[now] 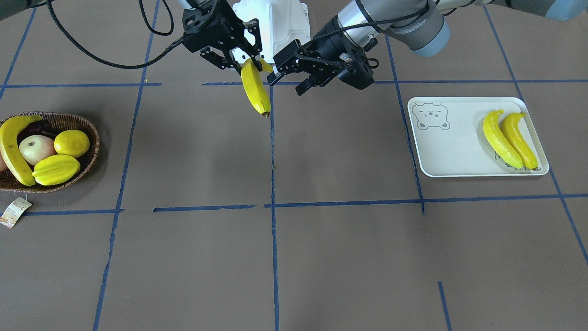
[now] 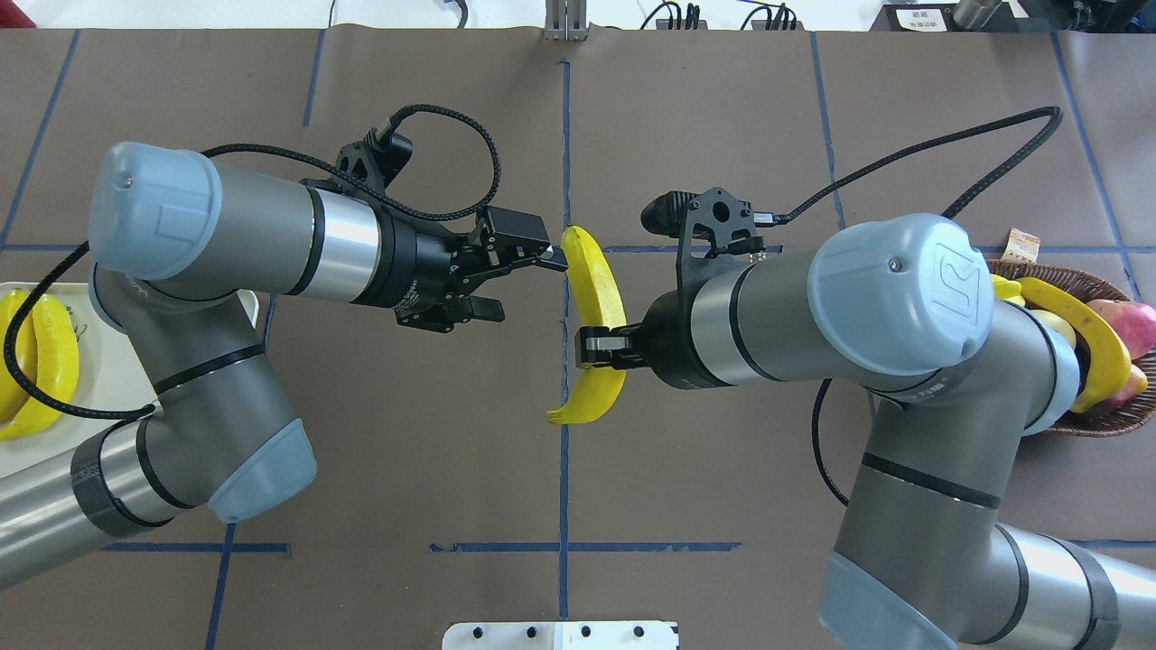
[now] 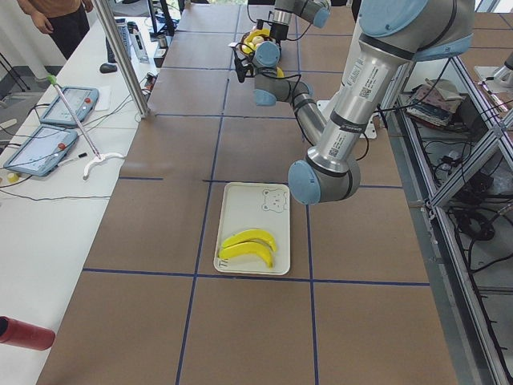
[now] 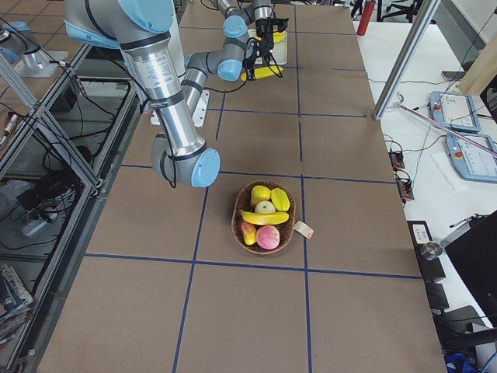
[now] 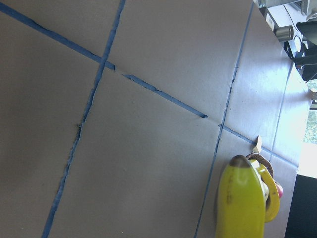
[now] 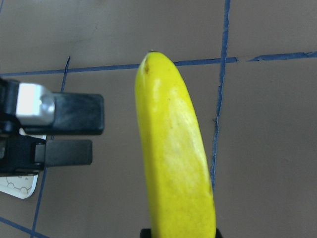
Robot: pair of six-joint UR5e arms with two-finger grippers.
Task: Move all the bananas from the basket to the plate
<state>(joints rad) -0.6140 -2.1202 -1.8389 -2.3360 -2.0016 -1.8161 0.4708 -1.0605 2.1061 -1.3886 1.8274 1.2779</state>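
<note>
My right gripper (image 2: 603, 348) is shut on a banana (image 2: 596, 302) and holds it above the middle of the table; the banana also shows in the front view (image 1: 255, 90) and the right wrist view (image 6: 173, 158). My left gripper (image 2: 526, 284) is open beside that banana's far end, a small gap away. Two bananas (image 1: 509, 139) lie on the off-white plate (image 1: 452, 154) with the bear face. One banana (image 1: 11, 151) lies in the wicker basket (image 1: 89, 154).
The basket also holds a lemon (image 1: 72, 143), a starfruit (image 1: 56, 169) and an apple (image 1: 33, 148); its paper tag (image 1: 14, 212) lies on the table. Blue tape lines cross the brown table cover. The robot's white base (image 1: 285, 23) stands at the back.
</note>
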